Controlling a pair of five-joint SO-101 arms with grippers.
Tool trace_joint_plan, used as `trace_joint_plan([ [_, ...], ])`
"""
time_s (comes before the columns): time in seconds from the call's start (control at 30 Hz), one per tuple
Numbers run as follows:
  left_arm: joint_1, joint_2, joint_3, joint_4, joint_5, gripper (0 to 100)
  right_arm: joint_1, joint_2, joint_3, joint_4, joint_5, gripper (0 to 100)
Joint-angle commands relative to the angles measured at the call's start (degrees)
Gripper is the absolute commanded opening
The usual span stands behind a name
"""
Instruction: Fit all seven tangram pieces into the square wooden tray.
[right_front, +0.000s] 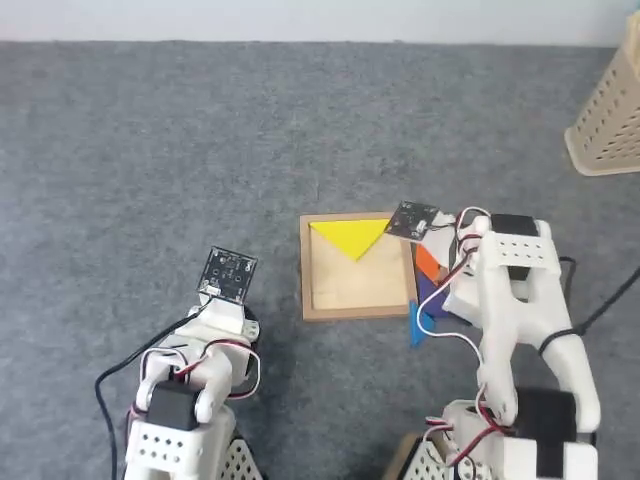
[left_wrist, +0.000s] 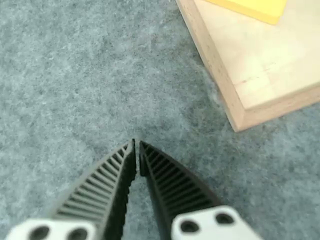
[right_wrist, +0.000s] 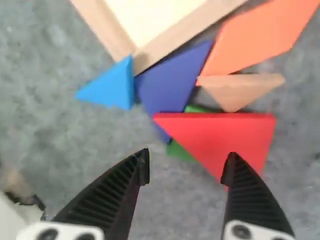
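One piece, the yellow triangle (right_front: 350, 238), lies inside the square wooden tray (right_front: 307, 275), with its long edge against the rim farthest from the arm bases. Six pieces are clustered on the grey counter (right_front: 150, 150) just beside the tray's right side:

- light blue triangle (right_wrist: 110, 87), one tip at the tray corner
- dark blue triangle (right_wrist: 170, 85), along the tray's outer wall
- orange parallelogram (right_wrist: 255, 37)
- tan triangle (right_wrist: 237, 90)
- red triangle (right_wrist: 220, 137), lying over the green piece
- green piece (right_wrist: 177, 149), mostly hidden

The right claw (right_wrist: 187, 162) hangs over this cluster, jaws spread and holding nothing. The left claw (left_wrist: 136, 145) is above bare counter near the tray's left corner, fingers pressed together with nothing between them.

One perforated beige basket (right_front: 610, 110) stands at the counter's far right edge; its contents cannot be seen.
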Motion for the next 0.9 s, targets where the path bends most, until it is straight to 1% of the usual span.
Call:
trace_joint_plan([
  [0.0, -0.2, -1.1, -1.0, 0.4, 0.4, 1, -0.6, 1.5, -0.2, -2.8, 1.0, 25.2],
  [0.2, -0.2, -1.1, -1.0, 0.4, 0.4, 1, -0.1, 9.2, -0.9, -9.5, -1.7, 25.2],
  [0.47, -0.2, -1.1, -1.0, 0.4, 0.4, 1, -0.1, 15.8, -10.1, -9.5, -9.2, 24.8],
  [0.63, -0.2, -1.1, -1.0, 0.4, 0.4, 1, 0.7, 18.8, -13.8, -9.5, -12.0, 24.8],
  [0.87, -0.2, -1.1, -1.0, 0.4, 0.4, 1, 1.6, 24.7, -19.8, -9.9, -18.9, 25.1],
])
